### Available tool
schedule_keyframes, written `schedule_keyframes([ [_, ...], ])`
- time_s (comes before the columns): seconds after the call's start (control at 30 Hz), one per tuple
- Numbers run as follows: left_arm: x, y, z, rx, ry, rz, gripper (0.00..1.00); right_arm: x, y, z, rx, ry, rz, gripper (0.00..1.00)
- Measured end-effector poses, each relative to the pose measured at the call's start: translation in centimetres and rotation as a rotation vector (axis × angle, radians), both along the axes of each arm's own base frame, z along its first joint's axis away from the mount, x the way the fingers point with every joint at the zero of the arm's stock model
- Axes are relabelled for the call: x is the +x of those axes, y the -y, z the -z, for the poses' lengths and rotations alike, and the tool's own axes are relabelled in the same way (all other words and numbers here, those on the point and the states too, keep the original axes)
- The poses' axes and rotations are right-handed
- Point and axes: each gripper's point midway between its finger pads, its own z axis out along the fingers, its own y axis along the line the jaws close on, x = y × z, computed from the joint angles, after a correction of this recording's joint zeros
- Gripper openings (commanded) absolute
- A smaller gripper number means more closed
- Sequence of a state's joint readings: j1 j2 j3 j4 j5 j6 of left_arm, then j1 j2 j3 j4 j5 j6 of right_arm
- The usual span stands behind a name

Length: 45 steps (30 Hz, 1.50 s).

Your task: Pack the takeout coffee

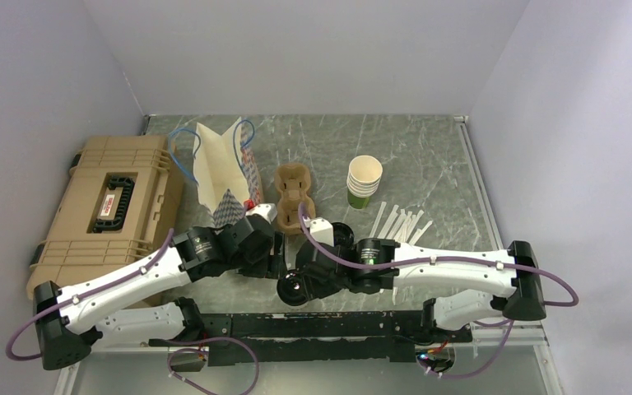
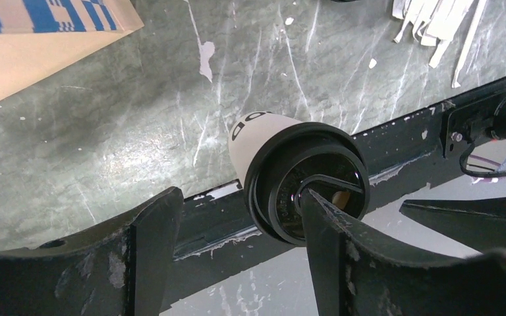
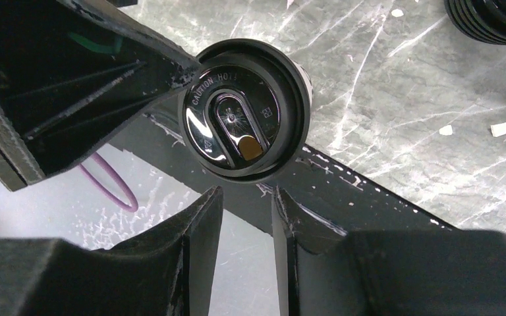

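Note:
The takeout coffee is a cream paper cup with a black lid (image 1: 293, 290), standing at the table's near edge between my two grippers. In the left wrist view the lid (image 2: 283, 191) faces the camera and the cream wall (image 2: 257, 135) shows behind it. My left gripper (image 2: 237, 197) is open wide, its right finger (image 2: 333, 250) lying across the lid's rim and the cup not between the fingers. In the right wrist view the lid (image 3: 244, 118) shows from above. My right gripper (image 3: 248, 192) sits just short of it, fingers a narrow gap apart and empty.
A paper bag (image 1: 222, 173) stands at the back left beside a tan case (image 1: 107, 210). A brown cup carrier (image 1: 295, 189), a stack of lidless cups (image 1: 364, 181), a pile of black lids (image 3: 491, 20) and white sticks (image 1: 399, 222) lie behind. A black rail (image 2: 408, 145) runs along the near edge.

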State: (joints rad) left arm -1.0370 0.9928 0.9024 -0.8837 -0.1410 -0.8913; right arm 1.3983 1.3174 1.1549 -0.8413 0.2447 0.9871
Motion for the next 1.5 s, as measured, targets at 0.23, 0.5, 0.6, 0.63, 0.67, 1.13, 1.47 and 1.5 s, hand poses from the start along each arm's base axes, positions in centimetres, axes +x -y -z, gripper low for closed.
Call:
schedule_keyframes([
  [0.23, -0.1, 0.5, 0.3, -0.012, -0.002, 0.032, 0.71, 0.1, -0.3, 0.5, -0.020, 0.000, 0.008, 0.37],
  [0.5, -0.2, 1.0, 0.6, -0.027, -0.002, 0.052, 0.71, 0.1, -0.7, 1.4, -0.039, -0.007, 0.017, 0.35],
  [0.6, -0.4, 0.9, 0.9, -0.024, -0.013, 0.057, 0.70, 0.2, -0.9, 1.3, -0.032, -0.006, 0.018, 0.34],
  [0.63, -0.5, 0.9, 0.9, -0.023, -0.017, 0.059, 0.70, 0.2, -0.9, 1.3, -0.030, -0.006, 0.018, 0.34],
  [0.67, -0.6, 0.9, 1.0, -0.022, -0.021, 0.061, 0.70, 0.2, -1.0, 1.3, -0.028, -0.005, 0.018, 0.34],
  [1.13, -0.7, 1.0, 1.2, -0.022, -0.031, 0.066, 0.70, 0.4, -1.3, 1.5, -0.022, -0.005, 0.025, 0.30],
  [1.47, -0.9, 1.0, 1.1, -0.027, -0.034, 0.070, 0.70, 1.3, -1.1, 2.1, -0.025, -0.005, 0.057, 0.26],
  [1.5, -0.9, 1.0, 1.1, -0.028, -0.034, 0.069, 0.70, 1.4, -1.1, 2.2, -0.027, -0.005, 0.060, 0.25],
])
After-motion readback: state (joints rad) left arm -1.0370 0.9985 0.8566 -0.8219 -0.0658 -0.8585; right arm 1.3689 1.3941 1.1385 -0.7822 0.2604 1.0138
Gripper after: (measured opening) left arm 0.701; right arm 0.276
